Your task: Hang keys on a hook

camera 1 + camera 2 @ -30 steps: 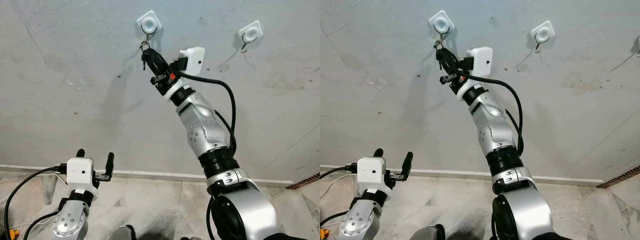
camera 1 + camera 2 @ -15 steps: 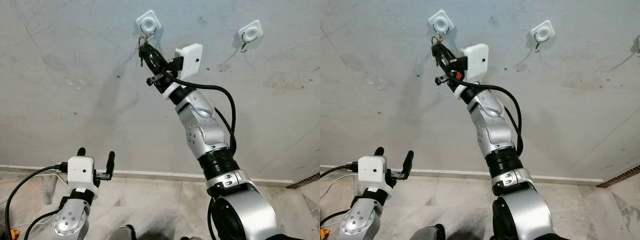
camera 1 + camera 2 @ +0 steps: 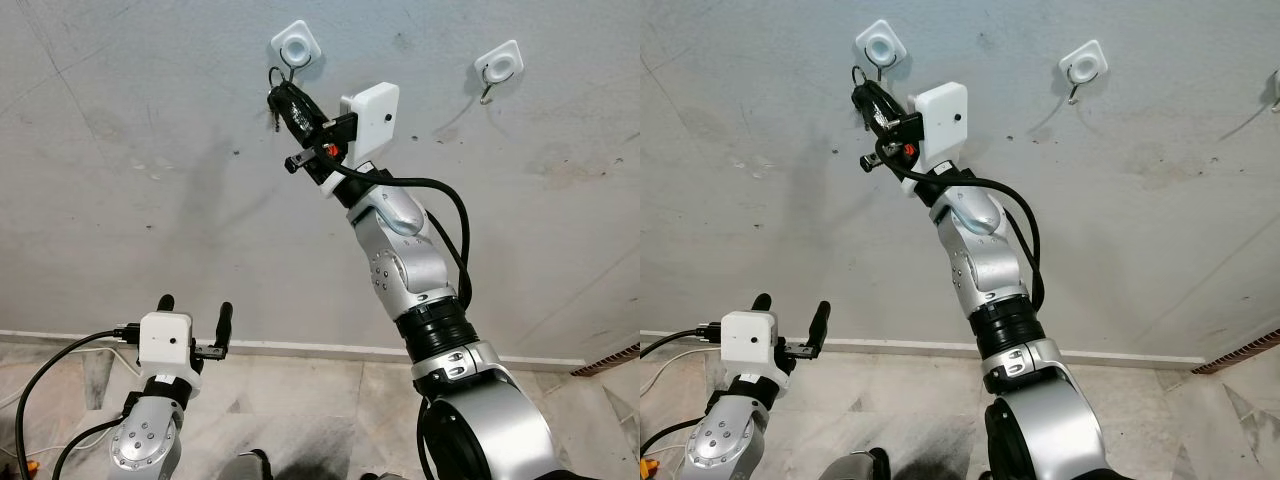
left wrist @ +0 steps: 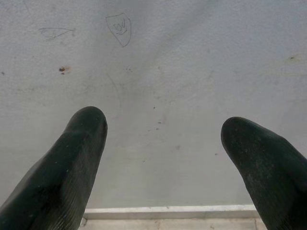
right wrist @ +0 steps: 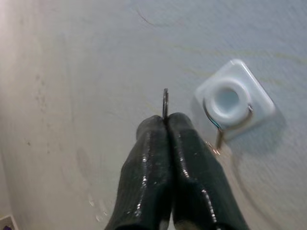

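While clamped on the keys, the right gripper holds the ring just beside the white hook, not yet over its prong. Bare wall gives free room. Left gripper: low, fingers apart, farther off.

A grey, scuffed wall carries two white square hook mounts with metal hooks. One hook sits just above and beside the tip of the raised right pincer, which pinches a key ring close beside it; the other hook is well off to that pincer's right side.
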Tool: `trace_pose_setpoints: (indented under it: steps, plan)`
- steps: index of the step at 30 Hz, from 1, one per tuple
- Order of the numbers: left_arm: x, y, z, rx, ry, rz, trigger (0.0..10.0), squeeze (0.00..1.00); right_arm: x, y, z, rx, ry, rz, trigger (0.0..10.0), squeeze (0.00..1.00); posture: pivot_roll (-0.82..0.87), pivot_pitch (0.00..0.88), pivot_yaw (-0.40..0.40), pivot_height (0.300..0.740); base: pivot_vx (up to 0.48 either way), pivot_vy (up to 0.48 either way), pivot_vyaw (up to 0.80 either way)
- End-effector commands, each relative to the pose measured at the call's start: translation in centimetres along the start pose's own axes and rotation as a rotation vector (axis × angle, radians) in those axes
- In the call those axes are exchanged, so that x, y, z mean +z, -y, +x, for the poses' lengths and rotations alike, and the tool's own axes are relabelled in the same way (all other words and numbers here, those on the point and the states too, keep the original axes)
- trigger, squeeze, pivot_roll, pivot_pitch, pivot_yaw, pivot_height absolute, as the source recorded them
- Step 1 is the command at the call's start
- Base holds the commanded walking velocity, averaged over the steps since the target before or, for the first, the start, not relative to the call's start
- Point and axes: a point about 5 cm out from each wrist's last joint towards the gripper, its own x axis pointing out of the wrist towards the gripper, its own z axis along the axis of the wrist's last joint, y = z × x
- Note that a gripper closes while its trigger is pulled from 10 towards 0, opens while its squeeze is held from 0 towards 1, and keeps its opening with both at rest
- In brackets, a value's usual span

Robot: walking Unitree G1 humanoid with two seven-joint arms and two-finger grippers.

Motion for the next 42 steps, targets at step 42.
trace_pose_setpoints:
  steps: [42]
  plan:
    - [-0.3, -0.2, -0.1, 0.014, -0.011, 0.007, 10.0, 0.0, -1.6, -0.2, -0.8, 0.013, -0.042, 0.195, 10.0, 0.0, 0.23, 0.171, -0.018, 0.74, 0.0, 0.0, 0.0]
